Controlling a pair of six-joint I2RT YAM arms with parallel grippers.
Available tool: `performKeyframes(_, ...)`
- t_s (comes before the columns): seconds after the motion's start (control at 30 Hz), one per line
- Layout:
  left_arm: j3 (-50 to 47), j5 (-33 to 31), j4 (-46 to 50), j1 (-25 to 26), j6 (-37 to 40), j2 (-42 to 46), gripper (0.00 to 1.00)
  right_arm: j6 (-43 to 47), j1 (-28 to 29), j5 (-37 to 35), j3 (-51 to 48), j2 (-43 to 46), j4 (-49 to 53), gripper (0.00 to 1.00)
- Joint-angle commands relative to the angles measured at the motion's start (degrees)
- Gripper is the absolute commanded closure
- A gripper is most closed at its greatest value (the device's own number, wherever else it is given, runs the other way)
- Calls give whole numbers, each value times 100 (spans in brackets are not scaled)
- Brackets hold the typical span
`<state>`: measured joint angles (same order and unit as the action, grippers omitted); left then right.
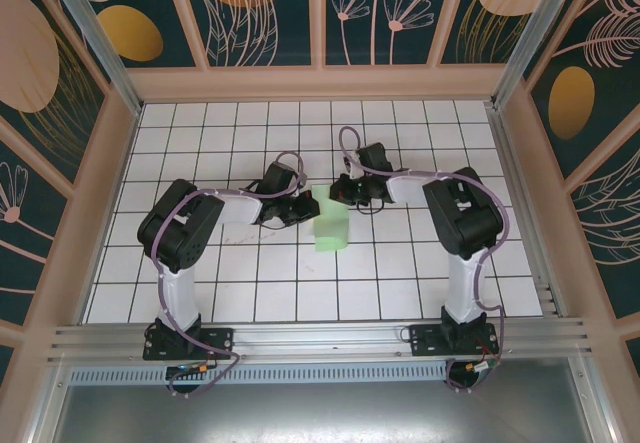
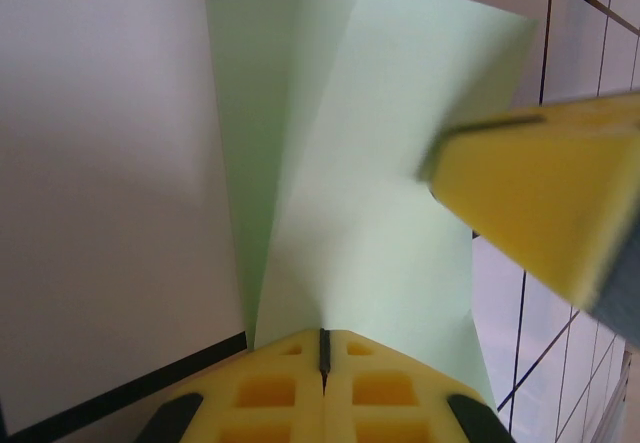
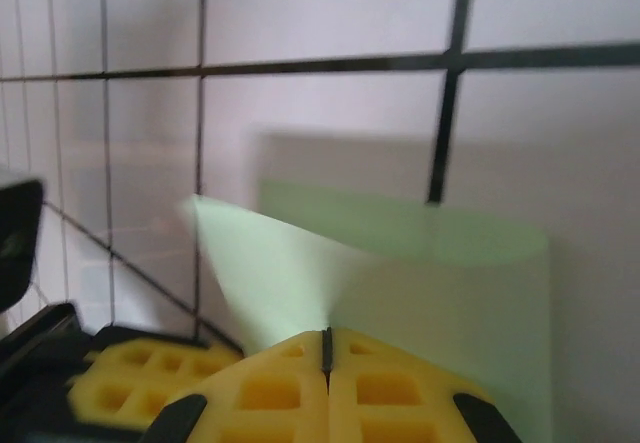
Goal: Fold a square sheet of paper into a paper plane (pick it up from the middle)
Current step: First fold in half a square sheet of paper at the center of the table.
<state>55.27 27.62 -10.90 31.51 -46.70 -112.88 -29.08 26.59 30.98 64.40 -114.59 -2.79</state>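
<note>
The square sheet of paper [image 1: 331, 226], pale mint green, is bent over on itself and lifted off the tiles at mid-table. My left gripper [image 1: 304, 207] holds its left edge and my right gripper [image 1: 346, 196] its far right edge. In the left wrist view the yellow pads of the left gripper [image 2: 322, 335] are shut on the sheet [image 2: 380, 183], which fans upward with a crease; a yellow finger of the right gripper [image 2: 545, 188] sits against its right side. In the right wrist view the right gripper [image 3: 326, 335] is shut on the sheet [image 3: 440, 293], which curls away.
White grid tiles [image 1: 300, 293] cover the table, walled by wooden frames and patterned panels [image 1: 260, 13]. The left gripper's yellow pads [image 3: 120, 383] show at the lower left of the right wrist view. Both arm bases stand at the near edge.
</note>
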Motion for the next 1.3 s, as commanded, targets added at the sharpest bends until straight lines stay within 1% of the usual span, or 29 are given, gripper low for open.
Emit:
performKeyframes(0.0, -495, -1039, 1363, 22, 170, -744, 100, -54, -213, -146, 194, -286, 49, 100)
performKeyframes(0.23, -543, -1030, 1349, 18, 163, -725, 100, 25, -861, -478, -11, -235, 73, 100)
performKeyframes(0.3, -543, -1031, 1344, 17, 161, -717, 100, -1, -1014, -546, 2, -65, 93, 100)
performKeyframes(0.37, -528, -1022, 1344, 21, 154, -709, 100, 16, -1021, -632, 6, 247, 157, 100)
performKeyframes(0.47, -510, -1021, 1345, 17, 167, -691, 100, -16, -911, -557, -113, 683, 261, 100)
performKeyframes(0.6, -481, -1013, 1320, 17, 167, -689, 100, -112, -453, -306, -543, 1104, 354, 100)
performKeyframes(0.73, -467, -995, 1279, 13, 164, -718, 100, -322, -16, -44, -948, 1237, 383, 100)
performKeyframes(0.83, -467, -986, 1248, 17, 170, -730, 100, -320, 210, 79, -1019, 1140, 401, 100)
performKeyframes(0.97, -485, -962, 1195, 22, 152, -749, 100, -322, 277, 176, -1000, 897, 398, 100)
performKeyframes(1.1, -489, -993, 1204, 15, 164, -751, 100, -232, 265, 119, -1055, 770, 522, 100)
performKeyframes(1.27, -505, -1013, 1194, 22, 169, -797, 100, -151, 156, 47, -1451, 797, 537, 100)
